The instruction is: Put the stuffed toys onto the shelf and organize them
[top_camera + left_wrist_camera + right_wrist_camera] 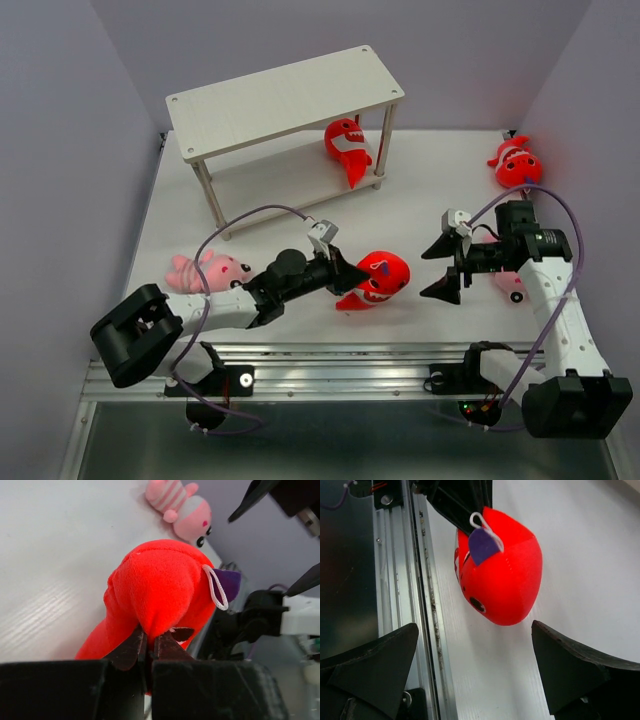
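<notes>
**A:** Status check. How many on the shelf (285,95)?

**B:** One. A shark (348,148) lies on the lower tier, at the right end by the leg. The top tier holds none.

**A:** The other four?

**B:** All off the shelf.
- The second shark (380,277) is in front of the shelf's right end. The left claw (345,272) has it, fingers together on a fold of plush at its back, plain in the left wrist view. Cannot tell whether it is lifted off the table.
- The third shark (515,163) lies to the right of the shelf, near the back wall.
- One pink toy (207,270) is in front of the shelf's left end, beside the left arm.
- The other pink toy (508,283) is front-right of the shelf, mostly hidden under the right arm.

**A:** Right claw (446,270)?

**B:** Fingers spread wide with nothing between them. It faces the second shark from close by, not touching.

**A:** Judgement on progress?

**B:** About one of five placed. The second shark is gripped but not yet shelved, and three are untouched. Arranging is also to come.

**A:** Any writing?

**B:** None legible. The second shark carries a purple tag (484,545) and a white loop (216,587), and the tag looks blank. No brand marks readable on the arms or shelf.
</notes>
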Motion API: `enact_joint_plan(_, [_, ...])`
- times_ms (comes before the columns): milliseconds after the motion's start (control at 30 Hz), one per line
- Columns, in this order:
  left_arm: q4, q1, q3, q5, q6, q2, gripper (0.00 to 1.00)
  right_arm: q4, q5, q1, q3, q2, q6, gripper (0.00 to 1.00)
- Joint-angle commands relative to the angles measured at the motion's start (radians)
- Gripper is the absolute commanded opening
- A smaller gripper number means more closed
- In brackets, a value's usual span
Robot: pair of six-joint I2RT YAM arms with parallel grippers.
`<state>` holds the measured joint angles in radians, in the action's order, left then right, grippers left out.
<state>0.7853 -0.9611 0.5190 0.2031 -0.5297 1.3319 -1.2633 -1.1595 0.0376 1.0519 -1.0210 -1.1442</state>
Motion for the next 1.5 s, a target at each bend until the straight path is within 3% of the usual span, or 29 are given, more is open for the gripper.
enact_joint_plan(0, [0.235,0.016,-0.050,0.065,-0.375,-0.033,0.00,0.027,-0.062,-0.007,-0.055,0.002,-0.045,1.00])
enact_joint_plan(133, [0.348,0.019,-0.039,0.094,-0.556,0.013,0.00,0.186,-0.013,-0.016,-0.089,0.041,0.079,1.00])
enact_joint_plan(467, [0.555,0.018,0.026,0.171,-0.693,0.216,0.00,0.335,0.003,-0.100,-0.121,0.030,0.233,0.96])
enact_joint_plan(633, [0.508,0.019,0.055,0.154,-0.659,0.220,0.00,0.439,0.061,-0.195,-0.171,0.022,0.353,0.69])
enact_joint_plan(667, [0.496,0.019,0.061,0.151,-0.652,0.213,0.00,0.449,0.072,-0.212,-0.181,0.018,0.363,0.59])
enact_joint_plan(733, [0.447,0.019,0.078,0.141,-0.621,0.201,0.01,0.465,0.093,-0.252,-0.204,0.004,0.389,0.49])
enact_joint_plan(800, [0.404,0.019,0.090,0.130,-0.593,0.175,0.05,0.469,0.107,-0.262,-0.210,-0.004,0.405,0.30])
enact_joint_plan(833, [0.358,0.019,0.092,0.113,-0.576,0.162,0.09,0.473,0.110,-0.274,-0.208,-0.007,0.412,0.23])
enact_joint_plan(867, [0.333,0.019,0.093,0.102,-0.543,0.135,0.17,0.481,0.119,-0.274,-0.205,-0.008,0.425,0.09])
enact_joint_plan(900, [0.312,0.019,0.090,0.093,-0.524,0.118,0.20,0.489,0.129,-0.274,-0.202,-0.008,0.455,0.04])
enact_joint_plan(967, [0.226,0.019,0.084,0.047,-0.457,0.054,0.44,0.505,0.156,-0.274,-0.182,-0.008,0.484,0.01])
enact_joint_plan(1067, [0.126,0.018,0.052,-0.032,-0.370,-0.041,0.72,0.507,0.197,-0.274,-0.149,-0.007,0.531,0.01])
enact_joint_plan(1233, [-0.088,0.006,0.026,-0.145,-0.105,-0.276,0.91,0.531,0.234,-0.274,-0.102,-0.036,0.632,0.01])
enact_joint_plan(1467, [-0.234,-0.092,-0.028,-0.235,0.125,-0.462,0.91,0.561,0.264,-0.255,0.023,-0.131,0.808,0.01])
